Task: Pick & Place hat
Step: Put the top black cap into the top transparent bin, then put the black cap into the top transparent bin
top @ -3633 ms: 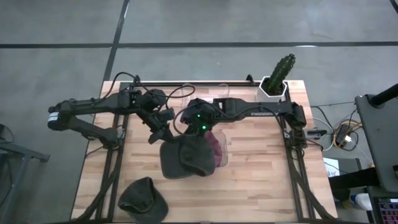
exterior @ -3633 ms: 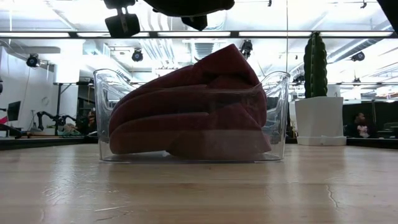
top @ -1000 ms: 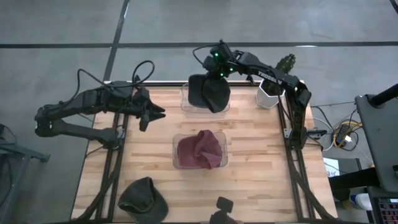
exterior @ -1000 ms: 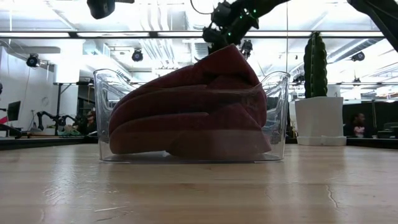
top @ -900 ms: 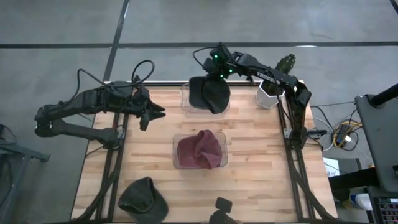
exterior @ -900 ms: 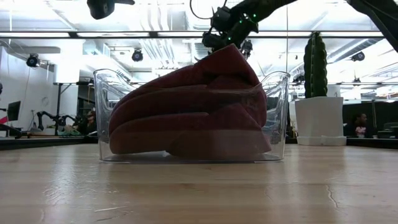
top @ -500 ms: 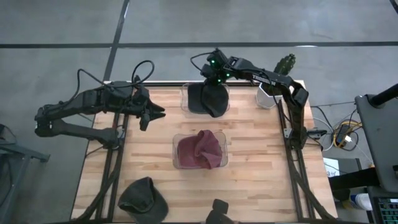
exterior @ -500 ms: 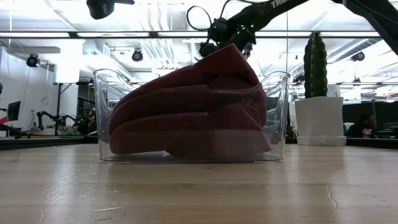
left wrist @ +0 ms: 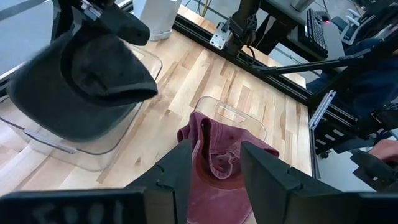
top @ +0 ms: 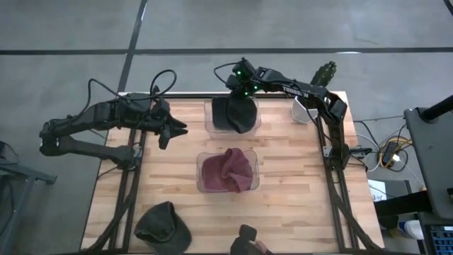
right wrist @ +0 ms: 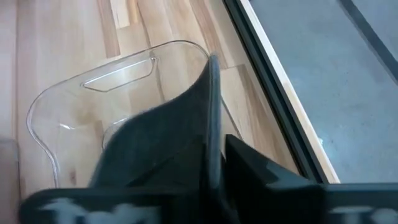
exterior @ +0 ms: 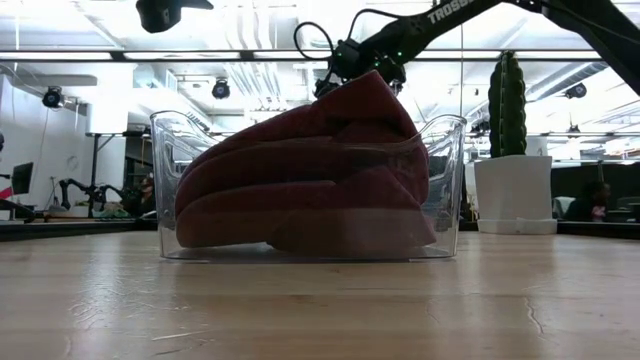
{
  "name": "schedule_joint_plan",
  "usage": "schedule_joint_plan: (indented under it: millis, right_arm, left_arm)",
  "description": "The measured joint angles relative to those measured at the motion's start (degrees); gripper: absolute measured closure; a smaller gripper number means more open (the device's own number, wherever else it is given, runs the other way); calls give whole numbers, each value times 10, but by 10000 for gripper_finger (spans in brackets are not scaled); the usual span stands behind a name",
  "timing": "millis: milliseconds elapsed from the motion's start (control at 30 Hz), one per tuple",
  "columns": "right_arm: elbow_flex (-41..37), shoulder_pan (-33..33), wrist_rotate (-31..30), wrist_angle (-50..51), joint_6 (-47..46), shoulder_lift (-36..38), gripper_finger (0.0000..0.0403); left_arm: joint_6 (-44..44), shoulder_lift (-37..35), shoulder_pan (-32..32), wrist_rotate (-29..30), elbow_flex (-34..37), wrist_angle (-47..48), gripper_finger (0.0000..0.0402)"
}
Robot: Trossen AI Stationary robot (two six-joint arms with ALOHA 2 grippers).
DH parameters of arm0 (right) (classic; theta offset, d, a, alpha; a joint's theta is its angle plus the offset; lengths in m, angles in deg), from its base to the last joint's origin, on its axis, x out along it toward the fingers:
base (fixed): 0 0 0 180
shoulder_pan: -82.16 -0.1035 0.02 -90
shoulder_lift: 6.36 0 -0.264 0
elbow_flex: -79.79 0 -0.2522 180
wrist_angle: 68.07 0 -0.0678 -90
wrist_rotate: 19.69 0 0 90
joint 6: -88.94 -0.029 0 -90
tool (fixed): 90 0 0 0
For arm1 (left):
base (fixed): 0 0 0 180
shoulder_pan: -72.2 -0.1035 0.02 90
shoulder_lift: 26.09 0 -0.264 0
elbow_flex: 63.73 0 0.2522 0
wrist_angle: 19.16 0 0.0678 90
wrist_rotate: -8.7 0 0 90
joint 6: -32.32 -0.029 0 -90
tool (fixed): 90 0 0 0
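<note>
A dark hat [top: 233, 113] hangs over the clear far bin [top: 208, 125] at the table's far edge, and my right gripper [top: 241, 82] is shut on it from above. The left wrist view shows the same dark hat [left wrist: 81, 81] over the far bin [left wrist: 56, 146]. A maroon hat [top: 228, 171] lies crumpled in the clear middle bin [top: 200, 180]. Another dark hat [top: 163, 227] lies on the table at the near left. My left gripper [top: 177, 127] hovers open and empty left of the far bin. My right gripper pinches an edge of the dark hat, the thin rim [right wrist: 211, 118], between its two fingers [right wrist: 255, 168]. The fingers come from above, pointing down. The hat hangs below them with its lower part down in the far bin; whether it rests on the bin's floor I cannot tell.
A cactus in a white pot [top: 315, 92] stands at the far right corner. Black frame rails [top: 333, 177] run along the table's left, right and far sides. Bare wood [top: 297, 205] lies to the right of the middle bin and along the near edge.
My right gripper has gone down and toward the table's far side with the dark hat, and the hat has sunk toward the far bin.
</note>
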Motion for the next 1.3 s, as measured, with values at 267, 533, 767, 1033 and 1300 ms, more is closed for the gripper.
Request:
schedule_joint_plan:
  millis: [267, 533, 767, 1033, 1300]
  right_arm:
    - [0, 0, 13, 29, -14, 1, 190]
    - [12, -16, 14, 36, -49, 48, 142]
    - [37, -65, 14, 33, -130, 90, 152]
    - [72, -146, 14, -2, -223, 94, 167]
    - [72, -226, 14, -67, -297, 94, 169]
  left_arm:
    - [0, 0, 0, 0, 0, 0, 273]
    - [-17, 1, 0, -10, 0, 48, 273]
    - [-34, 13, 0, -56, 0, 73, 273]
    - [-83, 29, 0, -137, 0, 83, 273]
    - [-106, 49, 3, -244, 20, 112, 273]
